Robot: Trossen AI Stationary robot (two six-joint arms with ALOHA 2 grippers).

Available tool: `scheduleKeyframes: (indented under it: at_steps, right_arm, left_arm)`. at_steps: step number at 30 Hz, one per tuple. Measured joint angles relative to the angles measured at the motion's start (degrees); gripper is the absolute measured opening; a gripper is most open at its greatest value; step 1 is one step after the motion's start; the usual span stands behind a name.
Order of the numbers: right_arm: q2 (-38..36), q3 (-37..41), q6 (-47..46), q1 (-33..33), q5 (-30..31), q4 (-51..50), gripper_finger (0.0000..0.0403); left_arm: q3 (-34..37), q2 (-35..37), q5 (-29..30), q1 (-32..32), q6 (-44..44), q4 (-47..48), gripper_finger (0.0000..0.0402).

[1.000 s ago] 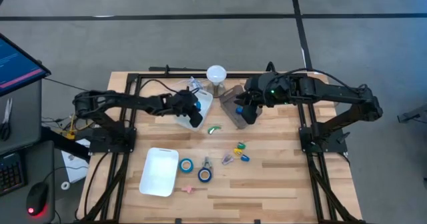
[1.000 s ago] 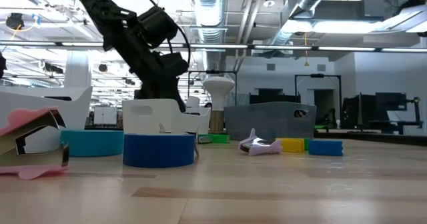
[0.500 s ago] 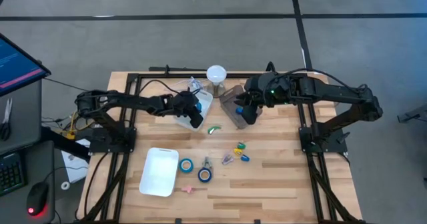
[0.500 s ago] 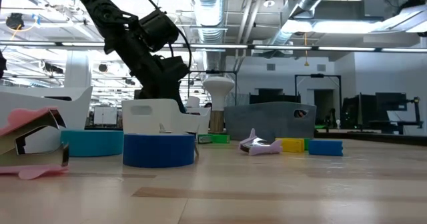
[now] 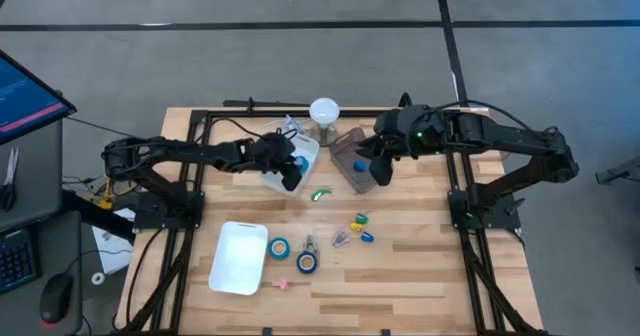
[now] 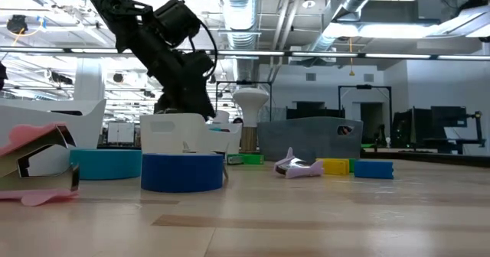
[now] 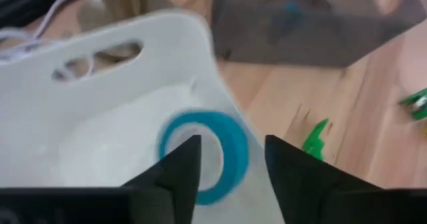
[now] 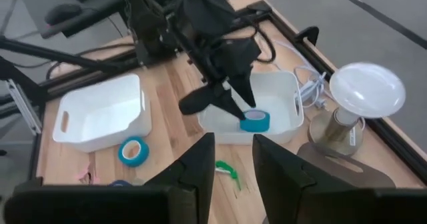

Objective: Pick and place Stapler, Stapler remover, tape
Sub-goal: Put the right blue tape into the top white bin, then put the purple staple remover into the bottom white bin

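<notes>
Wooden tabletop (image 5: 420,276): left gripper (image 8: 230,104) spread open, empty, over white bin (image 8: 283,91), blue tape (image 8: 254,121) lying released inside; right gripper (image 5: 384,173) part-open, apparently empty, waiting near grey bin (image 5: 348,156).

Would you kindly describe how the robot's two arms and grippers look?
Both arms are black, slender and jointed, with black cables looping alongside. The left gripper has two dark tapered fingers; the right gripper is equally dark, and a small green light glows on the right arm.
</notes>
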State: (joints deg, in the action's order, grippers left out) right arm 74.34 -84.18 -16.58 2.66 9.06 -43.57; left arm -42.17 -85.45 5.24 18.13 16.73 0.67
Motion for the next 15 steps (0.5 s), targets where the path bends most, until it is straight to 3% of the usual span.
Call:
scheduleKeyframes:
  at_steps: [7,15]
  right_arm:
    - [-1.0,0.0,-0.4,0.0,0.0,-1.0,0.0095]
    - [-1.4,0.0,-0.4,0.0,-1.6,-1.2,0.0095]
  left_arm:
    - [0.1,0.2,0.7,0.2,0.0,1.8,0.0196]
    - [0.0,9.9,-3.1,-0.5,0.0,0.6,0.0155]
